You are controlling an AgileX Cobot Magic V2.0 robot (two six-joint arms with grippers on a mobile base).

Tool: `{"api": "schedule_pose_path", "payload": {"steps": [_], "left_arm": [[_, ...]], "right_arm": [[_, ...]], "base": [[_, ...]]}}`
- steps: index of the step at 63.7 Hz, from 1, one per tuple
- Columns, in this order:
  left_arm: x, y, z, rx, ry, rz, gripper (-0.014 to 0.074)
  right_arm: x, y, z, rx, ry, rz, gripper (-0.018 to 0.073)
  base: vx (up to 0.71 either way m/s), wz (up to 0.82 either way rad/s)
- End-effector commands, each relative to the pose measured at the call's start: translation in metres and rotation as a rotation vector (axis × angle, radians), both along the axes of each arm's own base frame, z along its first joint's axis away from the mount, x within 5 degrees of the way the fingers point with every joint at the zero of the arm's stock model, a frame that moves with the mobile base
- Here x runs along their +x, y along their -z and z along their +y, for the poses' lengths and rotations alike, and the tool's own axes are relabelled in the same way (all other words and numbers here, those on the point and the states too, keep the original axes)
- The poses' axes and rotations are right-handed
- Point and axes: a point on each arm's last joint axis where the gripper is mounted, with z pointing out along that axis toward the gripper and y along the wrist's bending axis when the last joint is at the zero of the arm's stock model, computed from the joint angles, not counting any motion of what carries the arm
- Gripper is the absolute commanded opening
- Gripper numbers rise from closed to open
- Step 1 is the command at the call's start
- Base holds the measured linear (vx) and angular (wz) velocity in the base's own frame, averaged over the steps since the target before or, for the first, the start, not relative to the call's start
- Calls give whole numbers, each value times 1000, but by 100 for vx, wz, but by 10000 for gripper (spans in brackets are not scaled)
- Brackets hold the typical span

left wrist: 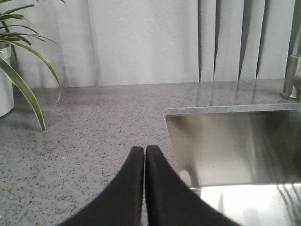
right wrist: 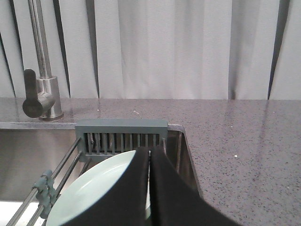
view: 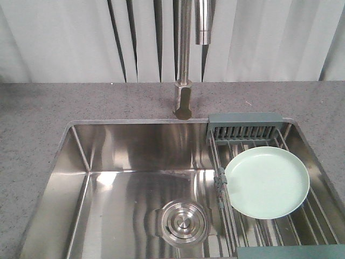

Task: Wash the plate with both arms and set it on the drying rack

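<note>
Plate [view: 267, 182] flat on drying rack [view: 245, 129], both grippers (left [left wrist: 144, 149], right [right wrist: 149, 151]) closed, empty

Pale mint-green plate [view: 267, 182] (plain, matte), lying flat on steel-wire drying rack [view: 245, 131], over sink's right side

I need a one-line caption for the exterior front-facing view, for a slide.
Green plate lying on the drying rack over the right side of a steel sink, below the faucet.
</note>
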Motion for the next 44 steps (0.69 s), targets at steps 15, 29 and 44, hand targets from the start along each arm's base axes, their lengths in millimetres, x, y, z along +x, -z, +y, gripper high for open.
{"api": "schedule_pose_path", "payload": {"steps": [15,29,44], "left_arm": [[0,0,0,-12,-4,-68,-6],[0,0,0,-12,-4,-68,-6],[0,0,0,-12,-4,-68,-6]], "right_arm": [[0,-2,0,-10,1,-68,-5],[0,-2,0,-10,1,-68,-5],[0,-1,0,-10,1,-67,-5]], "base": [[0,0],[0,0],[0,0]]}}
